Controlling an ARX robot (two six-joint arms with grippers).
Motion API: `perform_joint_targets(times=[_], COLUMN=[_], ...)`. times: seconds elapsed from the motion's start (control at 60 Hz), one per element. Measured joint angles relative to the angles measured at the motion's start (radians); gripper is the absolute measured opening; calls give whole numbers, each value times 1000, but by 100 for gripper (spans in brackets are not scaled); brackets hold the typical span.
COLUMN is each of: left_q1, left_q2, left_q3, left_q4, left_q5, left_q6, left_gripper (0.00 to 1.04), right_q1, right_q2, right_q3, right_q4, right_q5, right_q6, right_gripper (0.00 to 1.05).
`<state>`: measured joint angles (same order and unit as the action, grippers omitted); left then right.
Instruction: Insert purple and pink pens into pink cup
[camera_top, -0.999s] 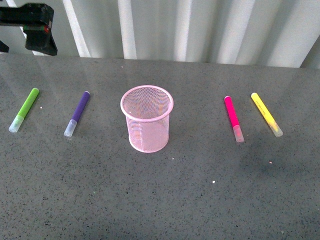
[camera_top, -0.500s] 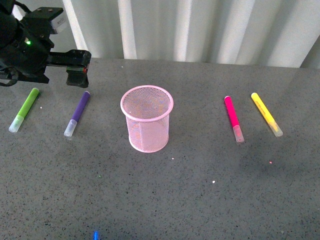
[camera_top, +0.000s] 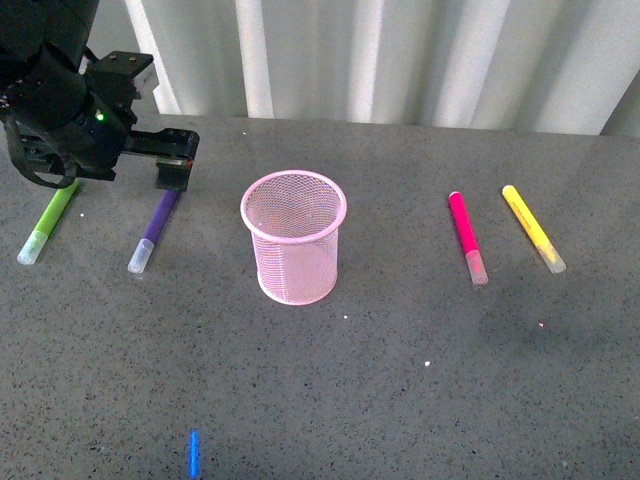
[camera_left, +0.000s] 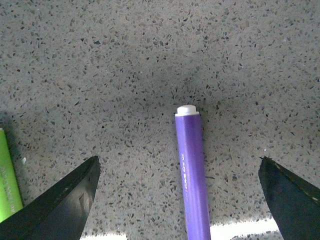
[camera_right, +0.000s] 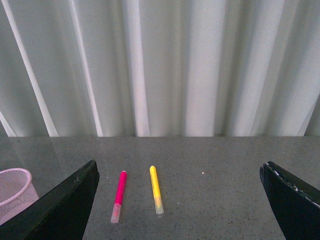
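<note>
— Step, seen from the front?
— Reaching: left hand (camera_top: 174, 165) hovers over the far end of the purple pen (camera_top: 153, 232); pink pen (camera_top: 464, 232) lies right of the pink cup (camera_top: 294, 262), on the desk (camera_top: 400, 400).
— Left wrist?
— Fingers (camera_left: 75, 195) spread, straddling the pen, cap cut off; lowering and closing should follow.
— Right wrist?
— Right hand (camera_right: 178, 170) gapes, empty.

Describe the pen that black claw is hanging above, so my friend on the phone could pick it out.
Start at the pink mesh cup in the middle of the grey table. Two markers lie on the robot's left of it, and the one nearer the cup is the purple pen. It is deep purple with a clear cap, whereas the green marker further out is lime.
</note>
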<state>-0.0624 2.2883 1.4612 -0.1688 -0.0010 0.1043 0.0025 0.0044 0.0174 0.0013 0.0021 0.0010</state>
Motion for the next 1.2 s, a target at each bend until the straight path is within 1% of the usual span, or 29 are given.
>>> perform_joint_targets(times=[0.583, 0.683, 0.716, 0.833, 0.866, 0.999, 1.166, 1.199], left_q1=[-10, -18, -20, -29, -31, -39, -42, -42], left_q2=[94, 103, 103, 103, 103, 103, 93, 90], left_q3=[70, 78, 79, 76, 73, 63, 39, 34], left_q4=[1, -20, -20, -18, -13, 2, 32, 36], left_q5=[3, -16, -24, -22, -23, -22, -32, -42], left_q6=[12, 15, 18, 23, 23, 15, -21, -23], left_gripper=[98, 97, 93, 68, 62, 45, 18, 16], right_q1=[0, 0, 0, 0, 0, 0, 0, 0], right_q2=[0, 0, 0, 0, 0, 0, 0, 0], right_q3=[0, 0, 0, 0, 0, 0, 0, 0], right_q4=[0, 0, 0, 0, 0, 0, 0, 0], right_q5=[0, 0, 0, 0, 0, 0, 0, 0], right_q6=[0, 0, 0, 0, 0, 0, 0, 0], right_gripper=[98, 98, 98, 98, 98, 98, 98, 98])
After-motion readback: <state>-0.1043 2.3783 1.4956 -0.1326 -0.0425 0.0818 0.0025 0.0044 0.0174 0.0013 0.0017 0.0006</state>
